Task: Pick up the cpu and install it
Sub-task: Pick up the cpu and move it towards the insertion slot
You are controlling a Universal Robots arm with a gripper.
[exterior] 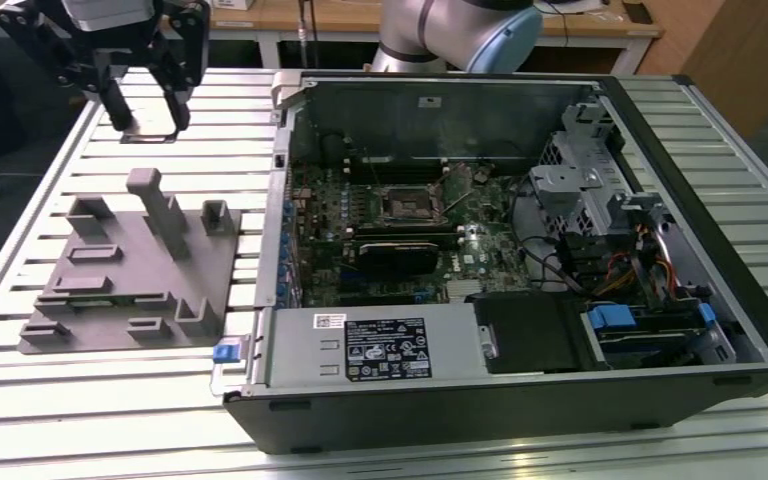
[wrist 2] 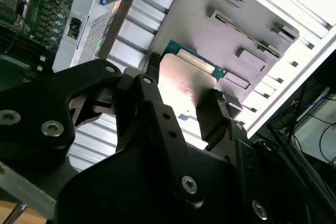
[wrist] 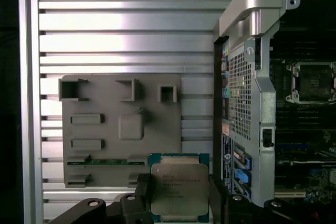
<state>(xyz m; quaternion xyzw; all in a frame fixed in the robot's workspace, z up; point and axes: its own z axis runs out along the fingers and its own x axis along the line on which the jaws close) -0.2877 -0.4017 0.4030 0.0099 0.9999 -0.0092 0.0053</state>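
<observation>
cpu (wrist: 179,190) (silver top) between the gripper (exterior: 149,123) fingers

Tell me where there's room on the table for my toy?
Bare ribbed metal table lies between the grey moulded tray and the front edge. The far strip is bare, but the black gripper hangs there holding the shiny square cpu. The open black computer case is crowded.

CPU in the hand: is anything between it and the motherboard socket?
Only the open case's side wall, which rises between the cpu, held in the hand outside the case, and the socket. The socket itself looks uncovered from above.
</observation>
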